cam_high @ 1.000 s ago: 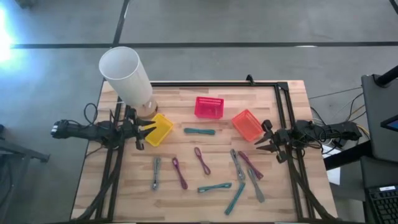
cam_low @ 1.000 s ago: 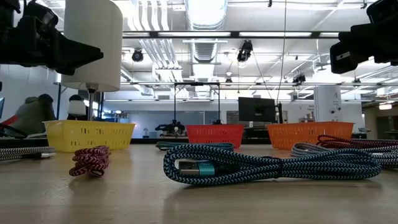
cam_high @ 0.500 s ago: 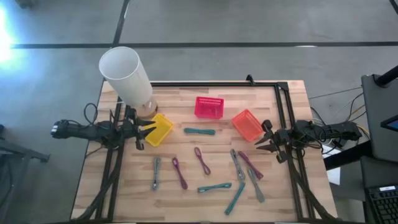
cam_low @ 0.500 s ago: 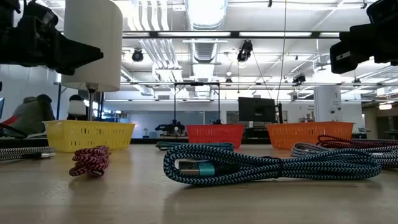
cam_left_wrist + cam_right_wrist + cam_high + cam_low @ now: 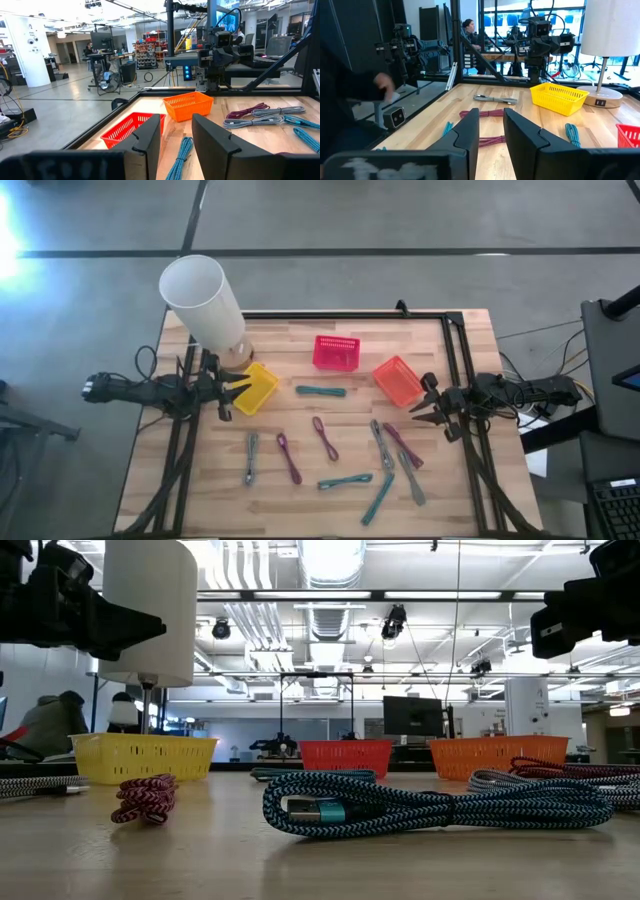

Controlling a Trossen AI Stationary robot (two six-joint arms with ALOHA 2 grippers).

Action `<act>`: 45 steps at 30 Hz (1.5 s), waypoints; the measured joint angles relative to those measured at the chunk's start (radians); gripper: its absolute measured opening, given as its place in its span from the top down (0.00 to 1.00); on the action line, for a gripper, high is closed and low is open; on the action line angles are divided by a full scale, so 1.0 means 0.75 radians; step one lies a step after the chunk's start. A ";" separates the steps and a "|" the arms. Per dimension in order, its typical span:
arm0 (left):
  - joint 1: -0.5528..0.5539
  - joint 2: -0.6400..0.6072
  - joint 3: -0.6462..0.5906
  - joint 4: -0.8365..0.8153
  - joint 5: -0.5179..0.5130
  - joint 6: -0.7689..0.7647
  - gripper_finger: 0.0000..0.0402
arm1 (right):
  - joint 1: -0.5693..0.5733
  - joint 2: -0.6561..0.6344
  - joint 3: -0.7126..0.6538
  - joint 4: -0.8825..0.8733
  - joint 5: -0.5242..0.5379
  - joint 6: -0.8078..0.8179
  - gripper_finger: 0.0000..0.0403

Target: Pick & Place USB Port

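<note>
Both grippers had not moved over the last second: every view matched the earlier ones, so no pick had begun. In the overhead view the left gripper [image 5: 232, 392] hung at the left edge of the table beside the yellow basket [image 5: 255, 388], fingers apart and holding nothing. The right gripper [image 5: 424, 408] waited at the right edge, just below the orange basket [image 5: 398, 380], its fingers also spread and empty.

Nearest in the table-level view, at the lower centre of the frame, lay a coiled teal cable [image 5: 430, 805] with its plug end facing left. A small red cable [image 5: 145, 798] sat at the lower left. From above, the cables were mostly scattered across the lower half of the table [image 5: 300, 505], none touched by either arm.

Farther back stood the pink basket [image 5: 336, 352] at upper centre and a white lamp [image 5: 203, 300] at upper left. The task appeared to stand at its very start, with every cable waiting to be sorted.
</note>
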 joint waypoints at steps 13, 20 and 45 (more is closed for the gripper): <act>0.000 0.000 0.000 0.000 0.000 0.000 0.71 | 0.000 0.000 0.000 0.000 0.000 -0.001 0.83; 0.000 0.000 0.000 0.011 0.000 0.000 0.71 | 0.000 0.000 0.000 0.000 0.000 0.002 0.80; 0.000 0.061 0.000 0.080 0.202 -0.455 0.71 | 0.000 0.000 0.000 0.001 0.024 0.042 0.82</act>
